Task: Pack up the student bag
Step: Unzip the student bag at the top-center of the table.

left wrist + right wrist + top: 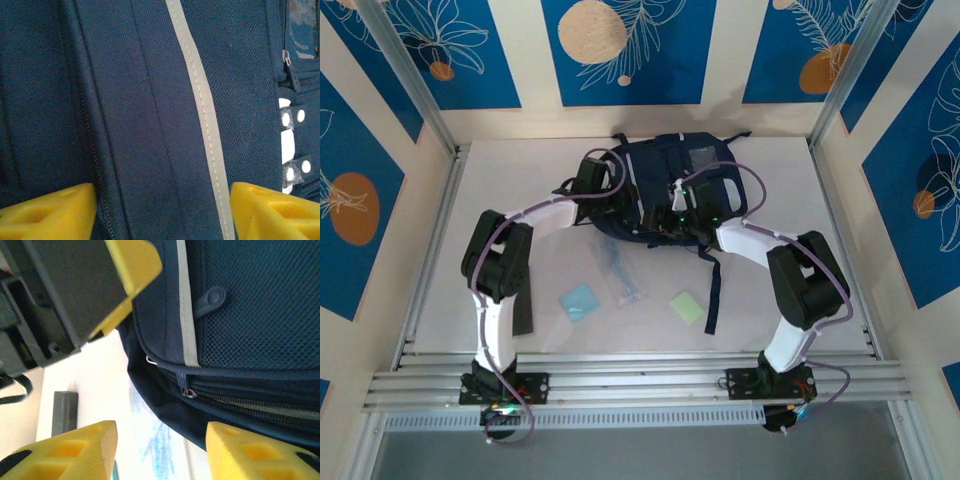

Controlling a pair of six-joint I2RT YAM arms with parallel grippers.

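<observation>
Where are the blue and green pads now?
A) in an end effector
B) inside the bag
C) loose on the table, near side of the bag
C: the blue pad and green pad lie flat on the table on the near side of the student bag.

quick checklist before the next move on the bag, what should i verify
1. Left hand open: ok, fingers spread over the student bag.
2. Right hand open and empty: ok.
3. Zip puller just ahead of the right hand: ok.
4. Bag opened: not ok, the zip looks shut.
5. Blue pad and green pad packed: not ok, both on the table.
6. Left hand touching the fabric: cannot tell.
</observation>
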